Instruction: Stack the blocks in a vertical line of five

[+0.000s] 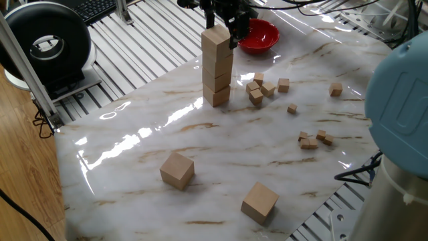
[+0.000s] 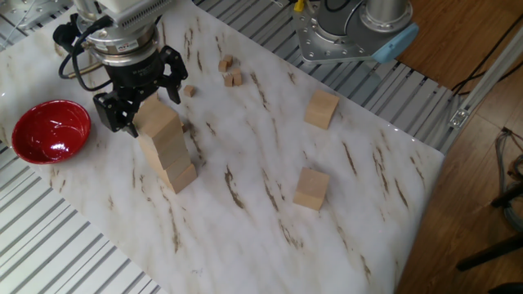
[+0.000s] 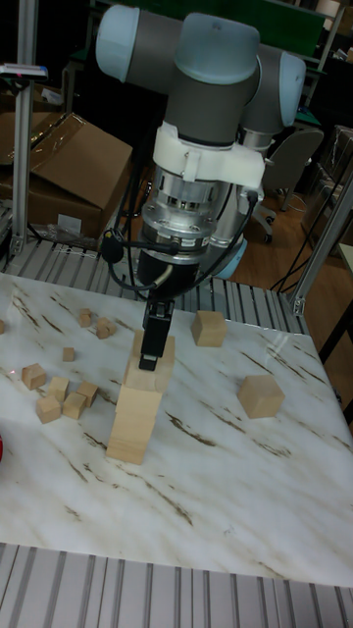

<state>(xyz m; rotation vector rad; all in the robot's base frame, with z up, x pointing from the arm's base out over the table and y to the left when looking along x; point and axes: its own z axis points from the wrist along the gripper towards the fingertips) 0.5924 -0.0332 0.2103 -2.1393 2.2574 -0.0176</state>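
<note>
The end effector (image 2: 139, 104) hangs vertically, fingers apart (not touching) around the stack's (image 2: 167, 145) top block (image 2: 155, 118).

A stack of blocks (image 1: 217, 67) stands near the table's (image 1: 200, 154) far edge, one on another. The pincer (image 2: 137, 100) straddles the top block, fingers apart on either side. A bowl (image 1: 257, 35) sits just behind the stack, at the far edge. Two loose blocks (image 1: 177, 169) (image 1: 259, 202) lie well apart from the stack, near the opposite edge. Small cubes (image 1: 259, 89) are scattered beside the stack.
</note>
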